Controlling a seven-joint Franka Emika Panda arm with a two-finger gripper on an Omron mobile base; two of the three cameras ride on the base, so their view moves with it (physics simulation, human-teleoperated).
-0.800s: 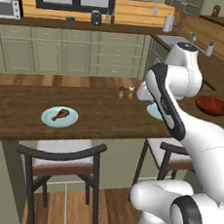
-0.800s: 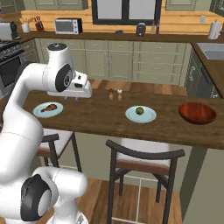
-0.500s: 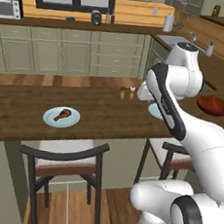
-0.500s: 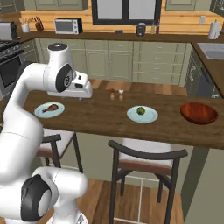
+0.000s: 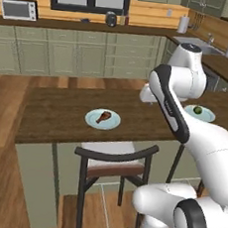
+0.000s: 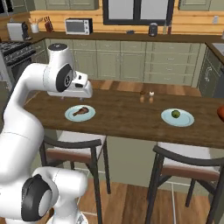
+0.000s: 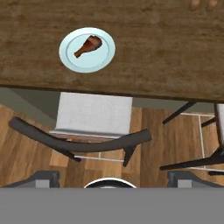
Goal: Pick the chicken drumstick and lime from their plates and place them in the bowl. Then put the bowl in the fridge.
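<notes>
Nearest to you, a dark-framed chair (image 5: pixel 113 161) with a pale seat stands tucked against the front edge of the wooden counter (image 5: pixel 61 115). In front of that edge, the gripper (image 7: pixel 111 180) hangs high over the floor; in the hand view its two finger tips stand well apart with nothing between them, so treat it as spread and empty.

Next, note the chicken drumstick (image 5: pixel 103 117). It lies on its pale blue plate (image 5: pixel 110 123), untouched. In the hand view it sits up and to the left of the gripper, not beneath it.

Farther along the counter, the lime (image 6: pixel 175 113) rests on the second plate (image 6: pixel 186 120), also untouched. Two small shakers (image 6: pixel 146 96) stand between and behind the two plates.

A reddish-brown edge at the far right of the counter is probably the bowl (image 6: pixel 221 113); you cannot see inside it.

Judge the task as barely begun: both pick-ups, both placements and the fridge step remain.
</notes>
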